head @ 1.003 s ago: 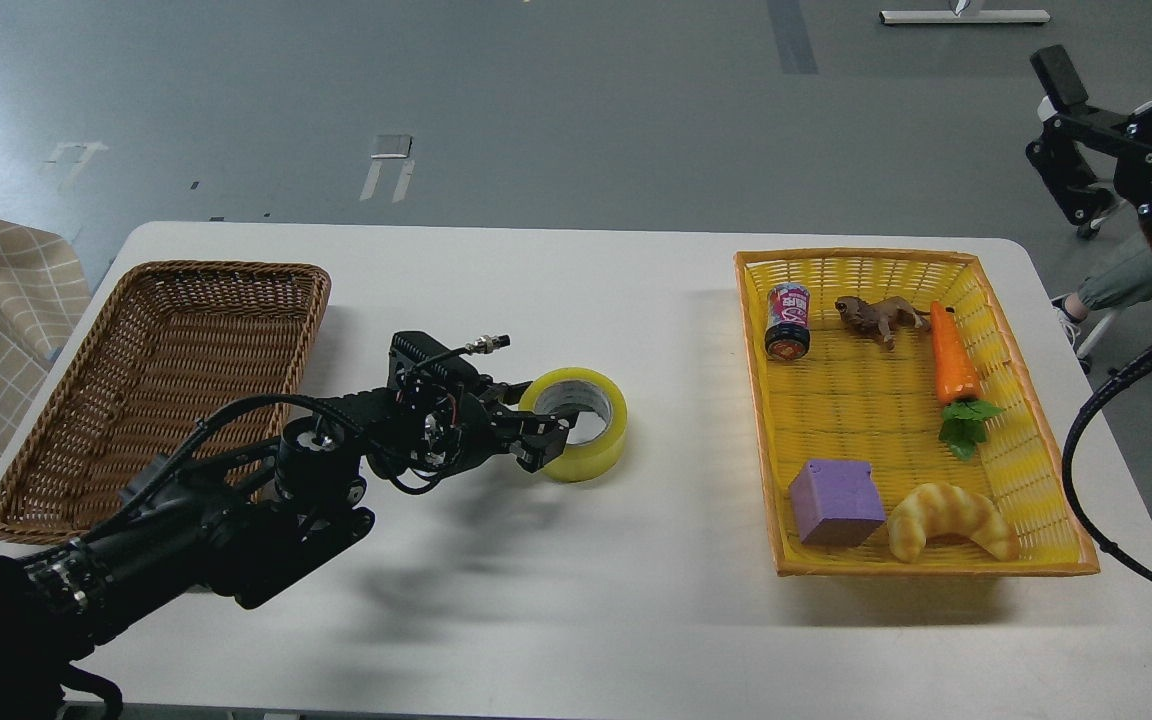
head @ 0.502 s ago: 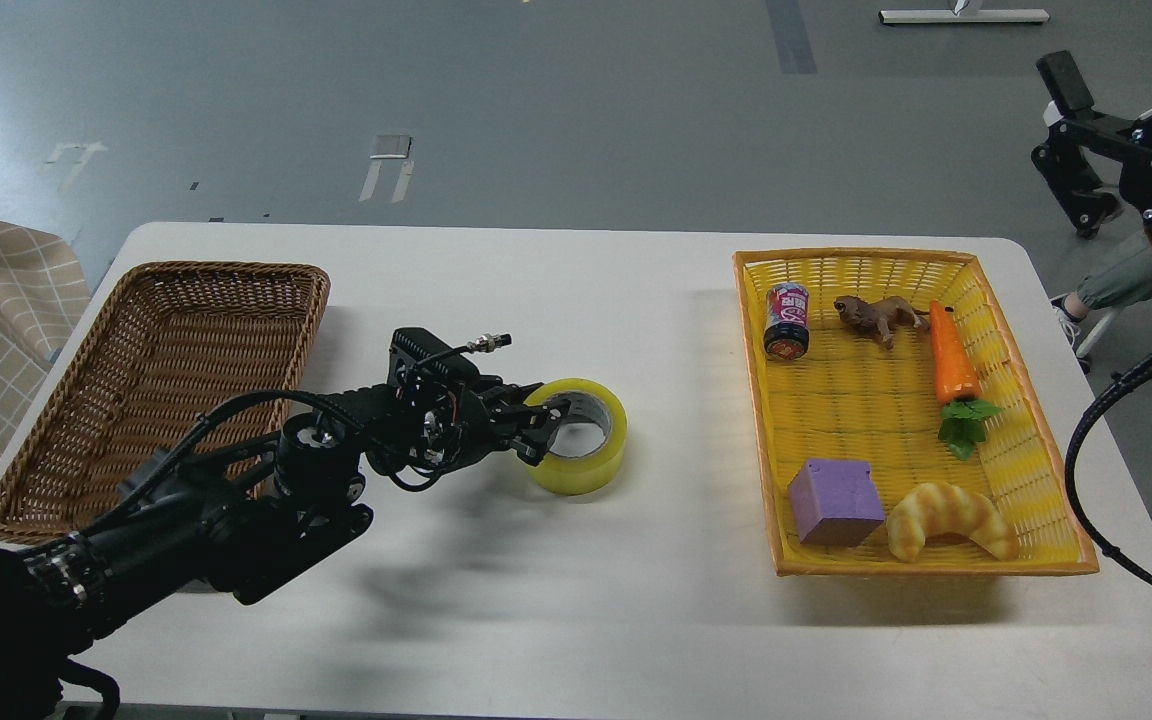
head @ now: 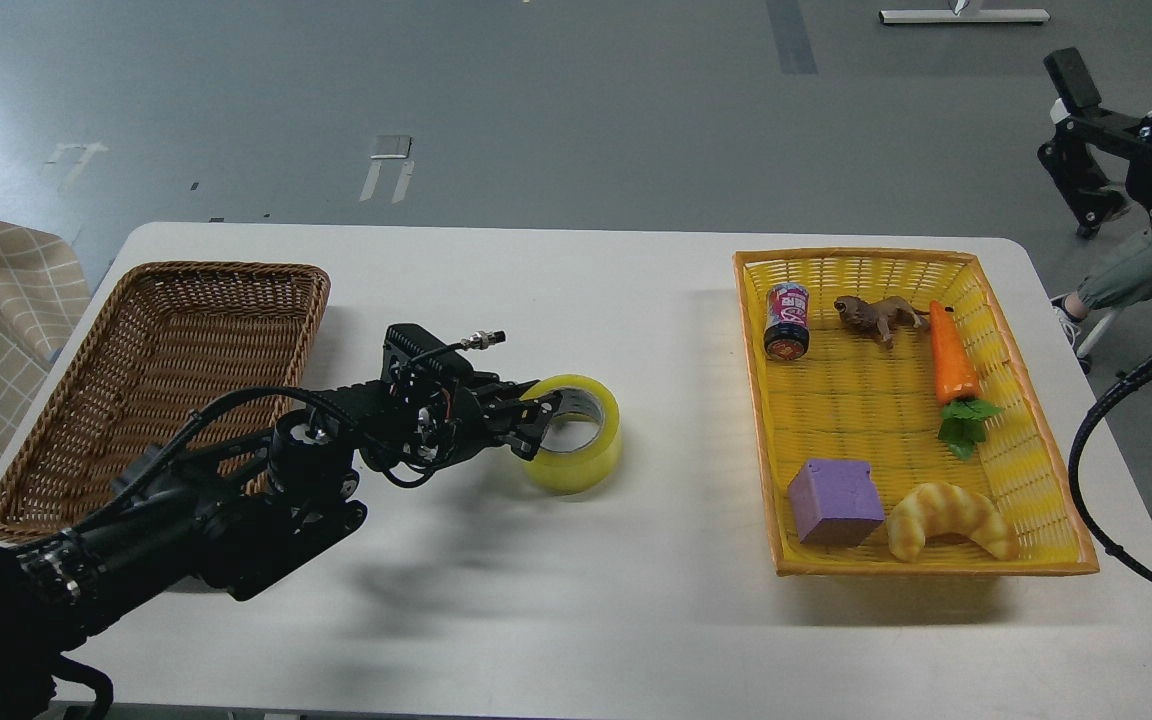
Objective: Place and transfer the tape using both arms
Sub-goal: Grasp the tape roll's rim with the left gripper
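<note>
The tape (head: 584, 462), a yellow translucent roll with a grey-white core, is near the middle of the white table (head: 576, 600). My left gripper (head: 539, 420) reaches in from the left and is shut on the roll's left wall, one finger inside the core and one outside. I cannot tell whether the roll rests on the table or is just off it. My right gripper (head: 1072, 135) is open and empty, held high at the far right, beyond the table's edge.
An empty brown wicker basket (head: 56, 420) stands at the left. A yellow basket (head: 761, 440) at the right holds a can (head: 787, 320), a toy animal (head: 876, 316), a carrot (head: 953, 365), a purple block (head: 835, 501) and a croissant toy (head: 951, 520).
My left gripper closed on the tape's left wall, then drew back slightly to the left with the roll. My right gripper drifted a little to the right.
</note>
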### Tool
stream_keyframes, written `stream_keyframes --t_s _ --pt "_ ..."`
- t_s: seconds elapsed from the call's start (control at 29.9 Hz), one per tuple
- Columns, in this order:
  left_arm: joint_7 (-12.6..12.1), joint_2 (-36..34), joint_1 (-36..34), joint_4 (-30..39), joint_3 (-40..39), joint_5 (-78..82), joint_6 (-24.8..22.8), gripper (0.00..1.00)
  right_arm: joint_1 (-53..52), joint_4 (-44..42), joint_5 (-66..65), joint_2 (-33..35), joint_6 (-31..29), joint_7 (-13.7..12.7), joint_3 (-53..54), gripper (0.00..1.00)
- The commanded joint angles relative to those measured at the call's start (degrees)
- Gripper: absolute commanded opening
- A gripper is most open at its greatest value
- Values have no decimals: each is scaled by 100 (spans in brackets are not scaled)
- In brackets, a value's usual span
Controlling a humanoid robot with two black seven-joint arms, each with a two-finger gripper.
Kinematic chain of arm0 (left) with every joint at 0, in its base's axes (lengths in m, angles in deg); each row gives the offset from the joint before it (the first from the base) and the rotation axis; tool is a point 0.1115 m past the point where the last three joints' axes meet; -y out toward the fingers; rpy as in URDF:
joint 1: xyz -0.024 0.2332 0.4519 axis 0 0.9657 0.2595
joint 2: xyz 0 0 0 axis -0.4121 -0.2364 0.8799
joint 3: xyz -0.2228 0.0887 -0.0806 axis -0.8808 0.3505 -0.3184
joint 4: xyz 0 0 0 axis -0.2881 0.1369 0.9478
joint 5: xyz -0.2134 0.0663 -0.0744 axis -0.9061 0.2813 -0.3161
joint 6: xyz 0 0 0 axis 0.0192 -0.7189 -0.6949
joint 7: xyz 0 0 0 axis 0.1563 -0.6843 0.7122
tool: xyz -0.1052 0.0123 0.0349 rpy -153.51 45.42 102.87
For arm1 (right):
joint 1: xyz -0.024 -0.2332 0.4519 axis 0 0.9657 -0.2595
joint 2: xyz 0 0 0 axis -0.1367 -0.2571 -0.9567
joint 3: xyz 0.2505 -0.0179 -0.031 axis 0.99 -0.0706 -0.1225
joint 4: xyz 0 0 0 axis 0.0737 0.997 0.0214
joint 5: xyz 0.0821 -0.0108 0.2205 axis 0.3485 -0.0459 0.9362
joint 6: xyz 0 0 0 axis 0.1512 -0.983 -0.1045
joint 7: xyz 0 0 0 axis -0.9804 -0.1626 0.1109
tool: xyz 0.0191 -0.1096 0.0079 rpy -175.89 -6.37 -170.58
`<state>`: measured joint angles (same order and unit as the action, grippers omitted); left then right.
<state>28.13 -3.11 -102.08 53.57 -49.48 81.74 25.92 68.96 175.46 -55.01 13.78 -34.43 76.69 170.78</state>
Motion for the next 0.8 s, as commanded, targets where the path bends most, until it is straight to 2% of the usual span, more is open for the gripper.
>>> stream_keyframes --t_s 0.0,0.77 --pt "-1 9 -50 4 -9 -24 0 0 0 8 0 -22 -7 1 2 100" --pt "25 -175 -67 101 -36 -59 211 0 -88 -36 0 -31 -7 -8 11 100"
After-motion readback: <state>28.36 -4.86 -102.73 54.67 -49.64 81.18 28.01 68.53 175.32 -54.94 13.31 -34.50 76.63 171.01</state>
